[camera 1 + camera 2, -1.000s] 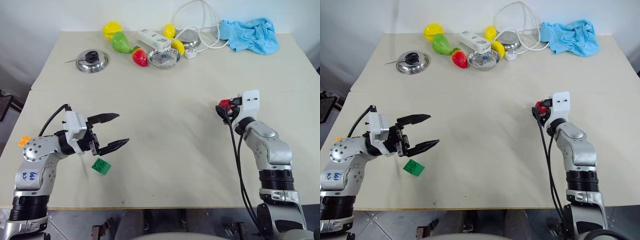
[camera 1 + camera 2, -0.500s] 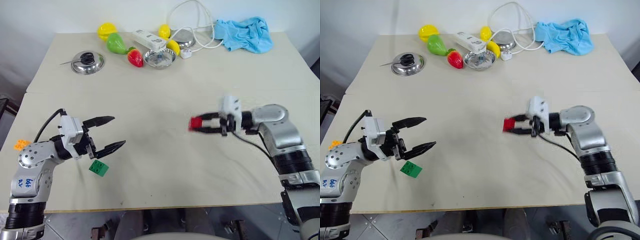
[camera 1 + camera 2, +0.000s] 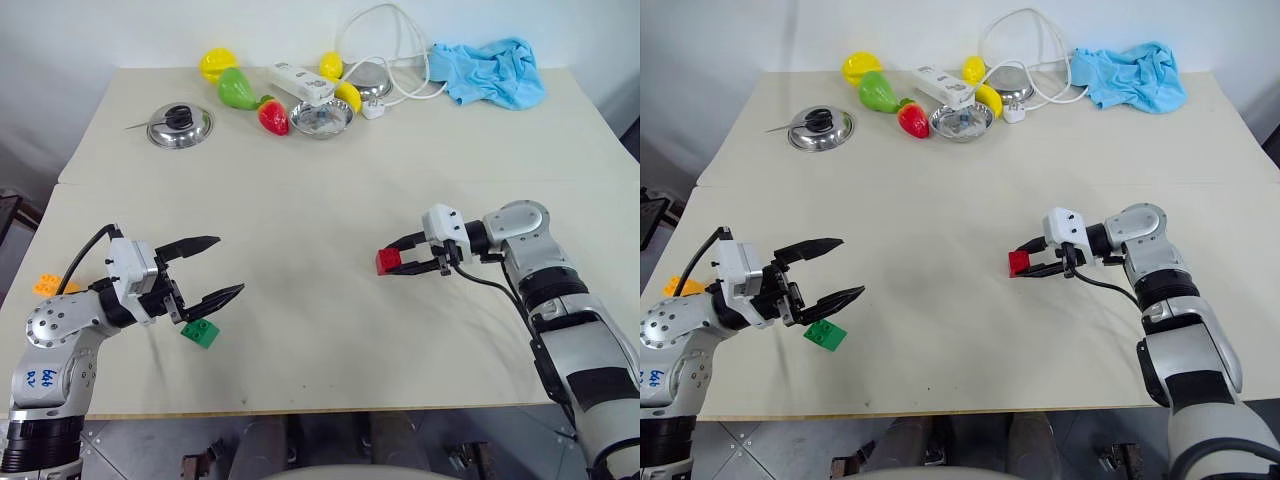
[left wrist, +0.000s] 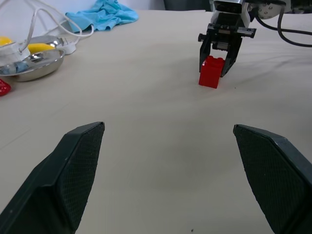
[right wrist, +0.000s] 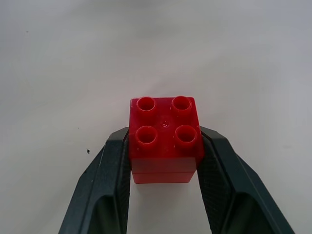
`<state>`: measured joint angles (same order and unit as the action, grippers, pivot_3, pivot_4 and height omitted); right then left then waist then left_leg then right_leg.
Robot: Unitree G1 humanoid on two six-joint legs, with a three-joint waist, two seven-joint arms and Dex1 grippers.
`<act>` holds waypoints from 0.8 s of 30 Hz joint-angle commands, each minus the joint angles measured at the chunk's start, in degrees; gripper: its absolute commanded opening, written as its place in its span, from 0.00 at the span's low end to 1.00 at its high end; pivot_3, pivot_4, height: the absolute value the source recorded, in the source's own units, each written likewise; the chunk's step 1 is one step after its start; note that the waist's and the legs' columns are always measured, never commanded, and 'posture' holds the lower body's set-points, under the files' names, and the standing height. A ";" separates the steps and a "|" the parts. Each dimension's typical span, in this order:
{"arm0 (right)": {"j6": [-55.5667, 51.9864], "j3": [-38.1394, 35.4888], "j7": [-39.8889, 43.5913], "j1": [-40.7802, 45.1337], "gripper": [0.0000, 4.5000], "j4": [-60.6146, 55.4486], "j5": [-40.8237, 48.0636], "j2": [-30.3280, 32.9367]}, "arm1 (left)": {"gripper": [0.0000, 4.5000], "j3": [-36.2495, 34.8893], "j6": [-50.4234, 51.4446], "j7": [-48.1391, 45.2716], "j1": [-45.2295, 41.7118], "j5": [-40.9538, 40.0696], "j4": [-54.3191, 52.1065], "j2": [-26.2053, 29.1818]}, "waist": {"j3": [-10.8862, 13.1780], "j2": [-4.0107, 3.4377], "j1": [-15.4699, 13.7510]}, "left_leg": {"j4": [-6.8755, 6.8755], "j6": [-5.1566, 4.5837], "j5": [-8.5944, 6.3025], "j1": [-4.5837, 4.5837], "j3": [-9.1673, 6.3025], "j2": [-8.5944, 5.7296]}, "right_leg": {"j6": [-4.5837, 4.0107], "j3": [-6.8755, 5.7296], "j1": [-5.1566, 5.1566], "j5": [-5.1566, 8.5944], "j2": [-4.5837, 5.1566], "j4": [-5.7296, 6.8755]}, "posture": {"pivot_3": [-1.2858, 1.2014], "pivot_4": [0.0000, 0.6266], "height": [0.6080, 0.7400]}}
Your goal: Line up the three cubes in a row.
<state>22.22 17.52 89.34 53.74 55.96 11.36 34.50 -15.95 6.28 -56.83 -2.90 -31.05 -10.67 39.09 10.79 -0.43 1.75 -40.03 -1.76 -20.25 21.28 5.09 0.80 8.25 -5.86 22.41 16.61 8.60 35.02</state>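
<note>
The right gripper [image 3: 1025,262] is clamping the red cube [image 3: 1019,263] between its two black fingers, studs up, and carrying it low over the middle of the table [image 3: 320,180], with its fingers pointing toward the robot's left. The green cube [image 3: 200,333] is lying on the table far off in that same direction, near the front edge, just beside and slightly under the lower finger of the left gripper [image 3: 213,271], whose jaws are standing wide apart and gripping nothing. The orange-yellow cube [image 3: 46,285] is sitting further left, at the table's edge behind the left arm. Judging from this, the red cube is needing to be set down about where it is; the left arm is nearer both other cubes.
</note>
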 commanded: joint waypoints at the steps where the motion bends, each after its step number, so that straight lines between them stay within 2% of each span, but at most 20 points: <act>1: 1.98 -1.09 3.16 0.77 0.62 1.38 1.80 0.90 | 1.00 -2.27 0.52 0.19 0.55 -1.09 -2.04 1.18 | 0.01 -0.01 0.04 | 0.00 0.00 0.00 0.01 -0.01 0.00 | 0.00 -0.01 0.00 0.00 0.00 0.00 | 0.52 0.24 1.00; 3: 3.52 -2.83 3.16 0.88 0.77 0.37 3.79 1.19 | 1.00 -4.39 0.68 1.21 1.58 -1.17 -1.50 1.20 | 0.02 -0.03 0.11 | 0.05 0.02 -0.01 0.02 0.01 0.00 | -0.01 0.00 0.05 0.00 0.00 -0.01 | 0.52 0.24 1.00; 6: 0.55 -5.66 3.16 -0.79 0.99 -7.08 10.13 2.78 | 1.00 -11.12 -0.42 3.69 6.28 -1.07 -0.12 0.32 | 0.07 -0.12 0.62 | 0.10 0.06 -0.04 0.04 0.03 0.04 | -0.02 0.00 0.10 0.01 -0.02 -0.05 | 0.52 0.24 1.00; 11: -9.64 -7.45 3.16 -10.45 0.99 -28.68 26.89 7.68 | 1.00 -22.13 -3.44 8.24 18.60 -0.75 -0.32 -4.94 | 0.07 -0.11 0.64 | 0.27 0.05 -0.13 0.02 0.03 0.08 | -0.05 -0.14 0.11 0.02 0.00 -0.19 | 0.52 0.24 1.00; 14: -11.26 -10.95 2.81 -16.84 0.99 -36.07 27.97 6.91 | 1.00 -27.94 -5.17 12.42 26.60 -1.75 -2.03 -11.43 | 0.08 -0.10 0.20 | 0.20 -0.05 -0.31 0.01 0.10 0.10 | -0.05 -0.14 0.08 0.02 0.02 -0.27 | 0.52 0.24 1.00; 18: -16.93 -14.09 -2.74 -26.88 0.99 -47.56 30.49 5.87 | 1.00 -33.53 -8.45 16.26 36.08 -2.65 -3.63 -20.25 | 0.04 0.05 -0.33 | 0.03 -0.16 -0.58 0.01 0.15 0.10 | -0.03 -0.11 0.04 0.01 0.08 -0.34 | 0.52 0.24 1.00; 21: -18.94 -15.50 -4.30 -33.61 0.99 -53.03 30.38 5.26 | 1.00 -34.28 -9.52 15.77 41.39 -3.46 -4.39 -23.76 | -0.02 0.16 -1.44 | 0.02 -0.17 -0.74 0.00 0.14 0.09 | -0.03 -0.09 0.03 0.01 0.19 -0.67 | 0.52 0.24 1.00; 24: -15.94 -17.16 -5.64 -39.25 0.99 -54.97 28.19 3.42 | 1.00 -35.68 -11.26 14.41 45.25 -4.13 -2.07 -25.10 | -0.09 0.29 -1.81 | 0.02 0.03 -0.94 0.01 0.13 0.09 | -0.04 -0.12 0.03 0.01 0.50 -0.81 | 0.52 0.24 1.00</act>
<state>4.69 2.88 84.64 15.83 3.06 39.80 38.57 -49.12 -2.86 -41.59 39.93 -33.84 -12.57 14.20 10.70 -0.14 -0.05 -40.00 -1.70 -21.22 21.29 5.23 0.90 8.21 -5.98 22.44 16.62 9.10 34.20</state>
